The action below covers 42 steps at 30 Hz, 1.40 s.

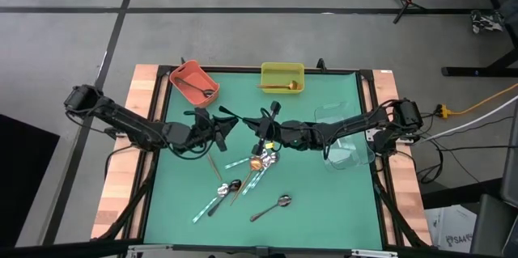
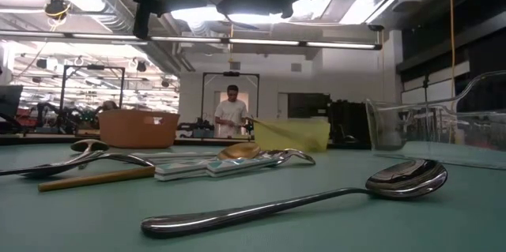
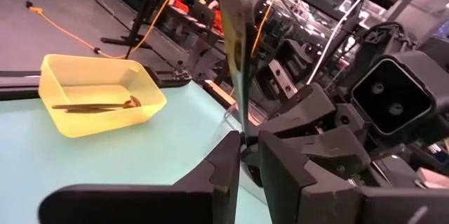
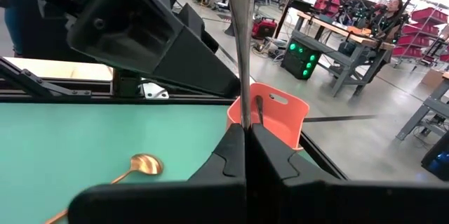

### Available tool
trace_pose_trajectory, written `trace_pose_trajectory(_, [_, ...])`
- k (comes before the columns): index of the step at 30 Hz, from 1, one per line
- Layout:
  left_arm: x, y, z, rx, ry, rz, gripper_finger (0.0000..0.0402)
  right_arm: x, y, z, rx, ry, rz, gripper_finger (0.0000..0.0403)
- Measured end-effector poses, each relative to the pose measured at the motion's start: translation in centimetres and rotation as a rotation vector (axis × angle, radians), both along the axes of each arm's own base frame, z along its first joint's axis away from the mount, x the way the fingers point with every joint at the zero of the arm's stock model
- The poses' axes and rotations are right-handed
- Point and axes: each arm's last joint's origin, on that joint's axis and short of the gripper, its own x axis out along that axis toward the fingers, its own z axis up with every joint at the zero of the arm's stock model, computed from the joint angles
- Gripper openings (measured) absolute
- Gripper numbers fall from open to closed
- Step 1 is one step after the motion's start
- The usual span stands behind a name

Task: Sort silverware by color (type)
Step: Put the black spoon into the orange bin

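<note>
Both grippers hover over the middle of the green mat, facing each other. Whether my left gripper (image 1: 225, 122) (image 3: 249, 150) holds anything cannot be told. My right gripper (image 1: 265, 131) (image 4: 245, 136) is shut on a shiny silver spoon (image 4: 242, 34) (image 1: 273, 115). Several more spoons (image 1: 243, 179) lie flat in a loose pile on the mat nearer the front, among them a silver one (image 2: 316, 197) and a gold one (image 4: 144, 164). A dark spoon lies in the red bin (image 1: 194, 80), and a gold spoon lies in the yellow bin (image 1: 282, 66). If my left gripper has a spoon between its two fingers, which end it has cannot be told. My right gripper pinches the silver spoon's thin handle (image 4: 243, 108) between its two shut fingers. The handle rises straight up from the fingertips, clear of the mat.
The red bin (image 4: 277, 115) sits at the far left of the mat. The yellow bin (image 3: 84, 122) sits at the far middle, and a clear bin (image 1: 348, 151) at the right edge under my right arm. Wooden boards flank the mat. A person (image 2: 232, 114) stands far off.
</note>
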Motion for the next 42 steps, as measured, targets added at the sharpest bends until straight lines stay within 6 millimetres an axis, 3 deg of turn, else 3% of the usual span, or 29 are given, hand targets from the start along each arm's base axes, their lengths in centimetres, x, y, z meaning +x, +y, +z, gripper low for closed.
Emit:
trace_pose_trajectory(20, [0.03, 0.26, 0.17, -0.004, -0.018, 0.019, 0.0047, 0.0, 0.11, -0.28, 0.003, 0.029, 0.043, 0.0])
trace_pose_trajectory(28, [0.03, 0.25, 0.19, -0.004, -0.02, 0.018, 0.0007, 0.01, 0.12, -0.31, 0.003, 0.031, 0.044, 0.0])
trace_pose_trajectory(42, [0.03, 0.25, 0.18, 0.016, -0.007, 0.02, 0.0002, 0.03, 0.13, -0.32, 0.007, 0.03, 0.052, 0.0002])
